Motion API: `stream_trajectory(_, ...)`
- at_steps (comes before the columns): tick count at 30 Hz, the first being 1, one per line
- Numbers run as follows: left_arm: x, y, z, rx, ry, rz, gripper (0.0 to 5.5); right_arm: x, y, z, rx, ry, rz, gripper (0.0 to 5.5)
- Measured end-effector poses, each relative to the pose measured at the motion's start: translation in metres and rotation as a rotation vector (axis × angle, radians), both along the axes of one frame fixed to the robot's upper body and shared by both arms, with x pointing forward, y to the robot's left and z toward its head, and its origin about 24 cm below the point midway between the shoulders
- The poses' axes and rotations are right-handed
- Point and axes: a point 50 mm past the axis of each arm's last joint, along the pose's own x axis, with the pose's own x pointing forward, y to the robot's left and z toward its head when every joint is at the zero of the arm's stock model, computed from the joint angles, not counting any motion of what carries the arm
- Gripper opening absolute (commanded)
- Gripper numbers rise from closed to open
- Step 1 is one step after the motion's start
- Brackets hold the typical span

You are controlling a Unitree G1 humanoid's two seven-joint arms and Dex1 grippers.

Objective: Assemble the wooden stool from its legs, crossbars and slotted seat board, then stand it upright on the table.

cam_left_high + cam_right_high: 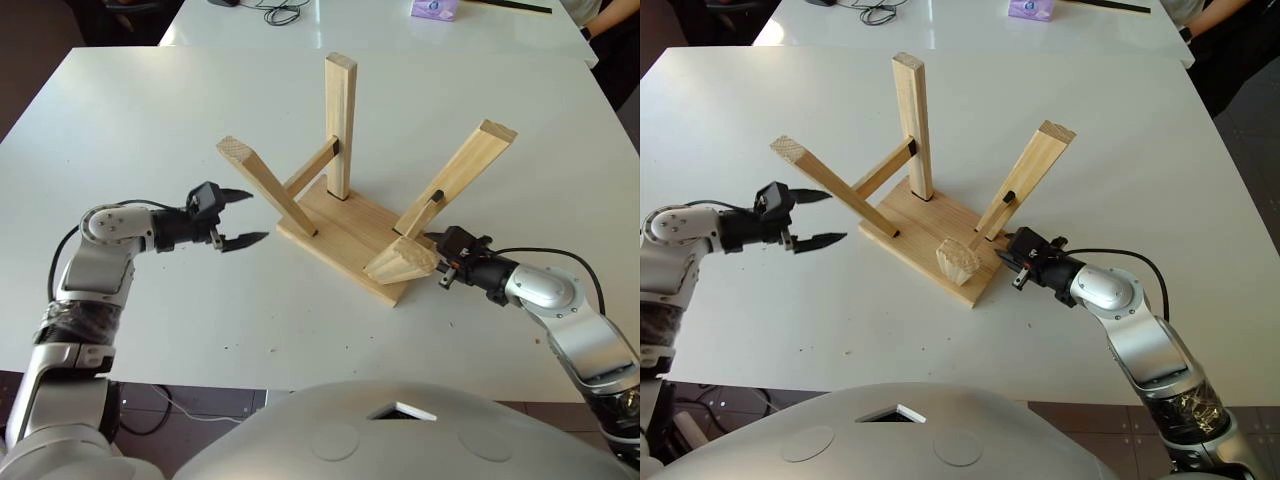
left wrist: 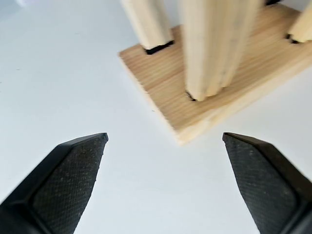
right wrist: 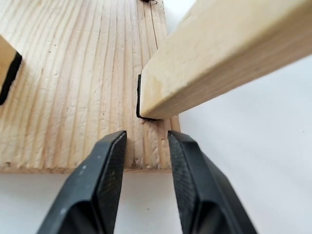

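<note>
Left wrist view — L gripper (image 2: 165, 139) wide

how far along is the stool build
Done: four legs stand in the seat board, which lies flat on the table; one crossbar joins two legs. In hand: nothing; the left gripper is open beside a leg, the right gripper slightly open at the board's edge. Left: maybe more crossbars, then turning it over onto its legs.

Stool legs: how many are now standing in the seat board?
4 legs. One leans out toward the left hand, one stands upright at the far side, one leans to the robot's right, and the nearest one tilts forward beside the right hand. None seems hidden.
</note>
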Motion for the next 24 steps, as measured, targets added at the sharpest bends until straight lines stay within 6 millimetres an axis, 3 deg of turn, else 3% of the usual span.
stream_trajectory(4,0.02,-0.005,-0.011,0.061,-0.126,0.107,4.39,-0.001,-0.002,0.003,-0.02,0.004,0.03,1.56)
stream_trajectory(7,0.023,-0.012,-0.019,0.092,-0.181,0.11,4.39,-0.003,-0.011,0.008,-0.034,0.011,0.02,1.56)
stream_trajectory(15,0.002,-0.011,-0.038,0.121,-0.192,0.043,4.39,-0.014,-0.038,0.041,-0.014,0.031,-0.007,1.56)
stream_trajectory(24,-0.034,-0.023,-0.041,0.068,-0.145,-0.102,4.39,-0.052,-0.019,0.005,0.036,0.276,0.104,1.56)
